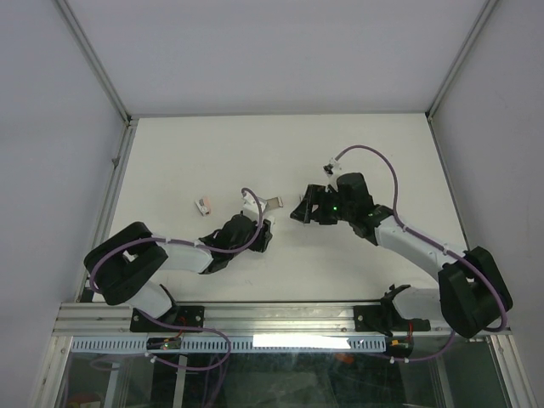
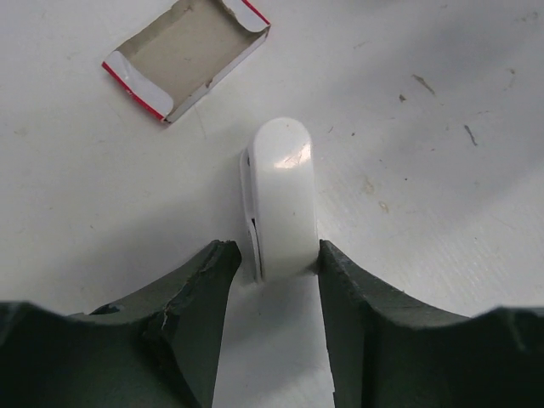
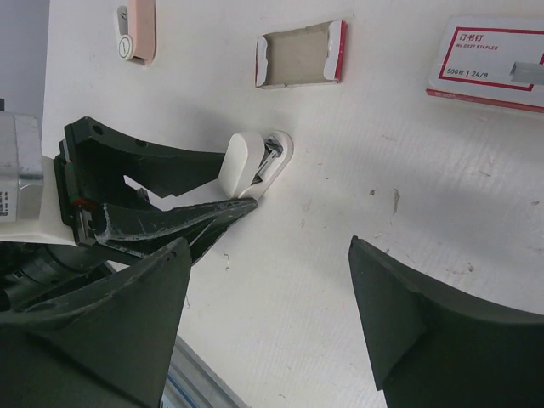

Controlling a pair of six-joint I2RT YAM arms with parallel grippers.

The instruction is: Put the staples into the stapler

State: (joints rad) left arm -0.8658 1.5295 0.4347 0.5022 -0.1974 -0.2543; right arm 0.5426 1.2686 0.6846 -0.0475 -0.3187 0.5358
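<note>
Risk, left: the white piece (image 2: pixel 280 195), with metal showing inside and judged a small stapler, is pinched only at its near end by the left gripper (image 2: pixel 279 255). It could be twisted loose if pressed.
Risk, middle: the stapler (image 3: pixel 137 32) is seen held in the left gripper, beside the tray (image 3: pixel 299 55). The tray could be knocked.
Risk, right: no loose staples are made out. The grey strip on the box (image 3: pixel 489 72) may be only print, so an empty grab is possible.
Left jaws: narrow, clamped on the white piece.
Right jaws: the right gripper (image 3: pixel 268 246) is spread wide. Nothing is held or touched.
</note>
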